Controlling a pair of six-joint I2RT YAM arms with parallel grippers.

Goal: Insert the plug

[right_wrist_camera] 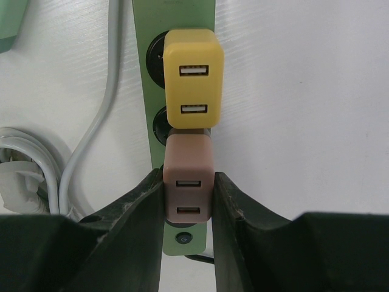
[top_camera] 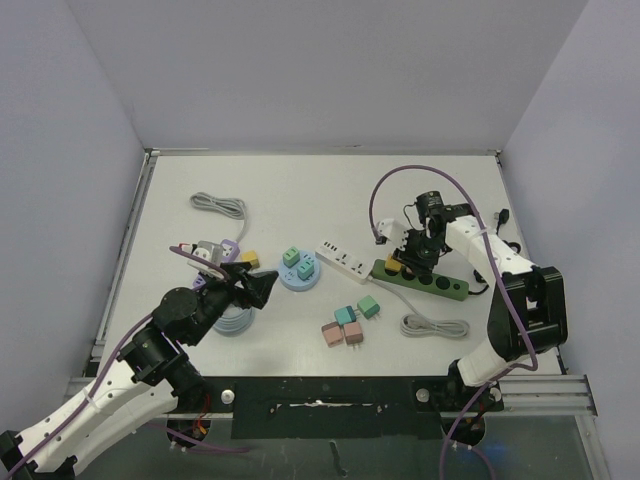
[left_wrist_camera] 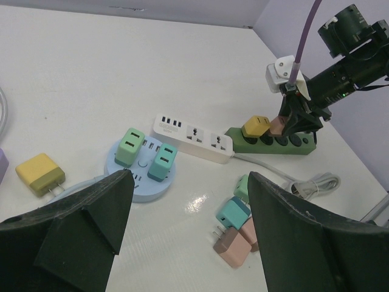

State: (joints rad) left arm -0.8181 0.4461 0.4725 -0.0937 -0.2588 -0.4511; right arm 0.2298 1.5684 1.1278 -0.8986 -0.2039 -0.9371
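Observation:
My right gripper point(right_wrist_camera: 188, 204) is shut on a dusty-pink USB plug point(right_wrist_camera: 188, 182), one finger on each side. It holds the plug upright over the green power strip point(right_wrist_camera: 144, 91), at the second socket, away from the power button. A yellow plug point(right_wrist_camera: 193, 79) sits in the strip right next to it, touching. I cannot tell how deep the pink plug's prongs are. The same grip shows in the top view point(top_camera: 418, 262) and the left wrist view point(left_wrist_camera: 276, 126). My left gripper point(left_wrist_camera: 188, 243) is open and empty, hovering above the table left of centre point(top_camera: 262, 287).
A white power strip point(top_camera: 345, 262) lies left of the green one. A round blue socket hub point(top_camera: 299, 272) holds two green plugs. Several loose plugs point(top_camera: 348, 325) lie at the front centre. A coiled grey cable point(top_camera: 435, 326) and a loose yellow plug point(top_camera: 248, 259) are nearby.

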